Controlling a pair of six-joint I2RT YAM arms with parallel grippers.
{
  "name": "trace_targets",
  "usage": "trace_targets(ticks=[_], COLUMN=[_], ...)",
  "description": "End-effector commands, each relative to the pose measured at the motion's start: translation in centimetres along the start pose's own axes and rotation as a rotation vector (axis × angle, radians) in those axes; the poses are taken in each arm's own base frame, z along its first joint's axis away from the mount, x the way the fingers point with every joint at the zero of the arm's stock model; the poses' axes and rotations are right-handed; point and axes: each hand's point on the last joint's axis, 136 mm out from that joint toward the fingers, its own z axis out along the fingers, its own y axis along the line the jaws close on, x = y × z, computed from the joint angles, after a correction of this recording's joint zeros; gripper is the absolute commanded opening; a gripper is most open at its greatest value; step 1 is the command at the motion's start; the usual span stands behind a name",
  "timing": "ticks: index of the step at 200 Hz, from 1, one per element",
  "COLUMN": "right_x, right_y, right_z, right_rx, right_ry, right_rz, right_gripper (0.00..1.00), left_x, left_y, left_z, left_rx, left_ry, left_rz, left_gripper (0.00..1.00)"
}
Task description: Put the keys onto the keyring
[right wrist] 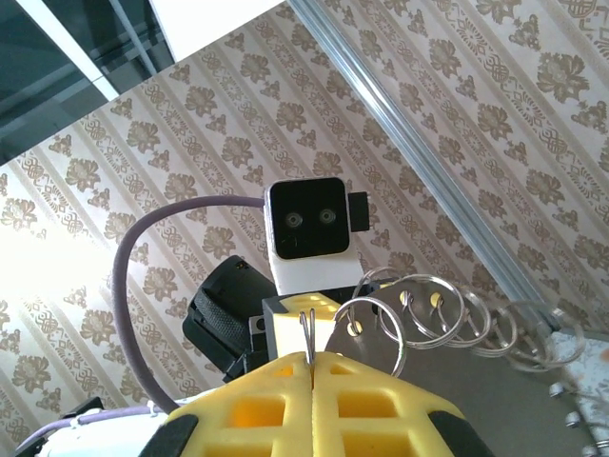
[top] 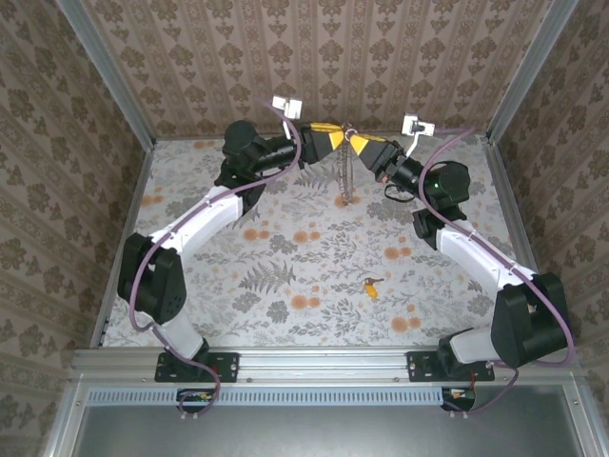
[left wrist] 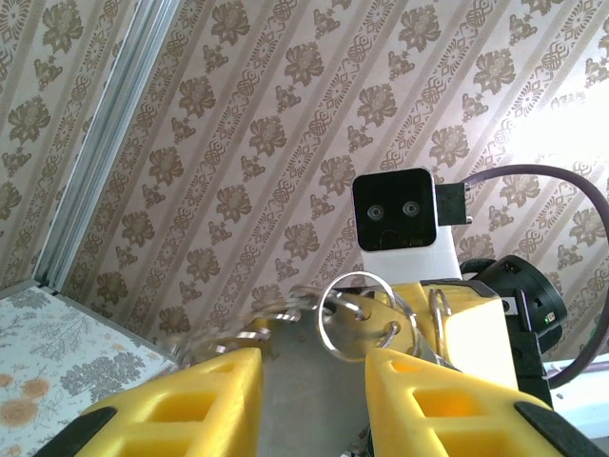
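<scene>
One key (top: 371, 286) lies unthreaded on the worktop (top: 304, 262), nothing done yet; right end effector (right wrist: 312, 362) pinches the keyring (right wrist: 374, 331) aloft, left end effector (left wrist: 314, 369) partly spread beside it.

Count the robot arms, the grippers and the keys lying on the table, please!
Robot arms: 2, the left arm and the right arm
Grippers: 2, the left gripper and the right gripper
Loose keys on the table: 1
Total: 5

Lab booth — wallpapered walls (top: 324, 57), aluminium frame (top: 324, 362)
</scene>
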Motion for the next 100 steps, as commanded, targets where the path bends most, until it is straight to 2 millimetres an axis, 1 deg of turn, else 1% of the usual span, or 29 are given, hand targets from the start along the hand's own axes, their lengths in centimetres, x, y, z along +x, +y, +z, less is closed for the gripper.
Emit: trace_targets(ticks=[1, 36, 50, 77, 100], right_x=[-1.4, -1.2, -1.1, -1.0, -1.0], right_y=[1.4, 1.1, 0.6, 0.3, 0.1], right_z=[0.3, 0.3, 0.3, 0.2, 0.1], right_rx=[-0.043, -0.031, -0.016, 0.000, 0.009], right_ry=[-0.051, -0.049, -0.047, -0.049, -0.053], right_rz=[-0.038, -0.036, -0.034, -0.034, -0.032], right_gripper=[0.00, 0.00, 0.00, 0.00, 0.00], left_x=[-1.9, -1.9, -1.7, -1.6, -1.6], left_y=[-1.9, -2.0, -2.1, -2.6, -2.8], left_z=[0.5, 0.1, -0.1, -0.5, -0.9], left_rx=[0.055, 0.036, 0.025, 0.019, 0.000], left_ry=[-0.043, -0.050, -0.047, -0.041, -0.045], left_rz=[0.048, 0.055, 0.060, 0.070, 0.086], left_gripper=[0.34, 0.35, 0.34, 0.33, 0.34])
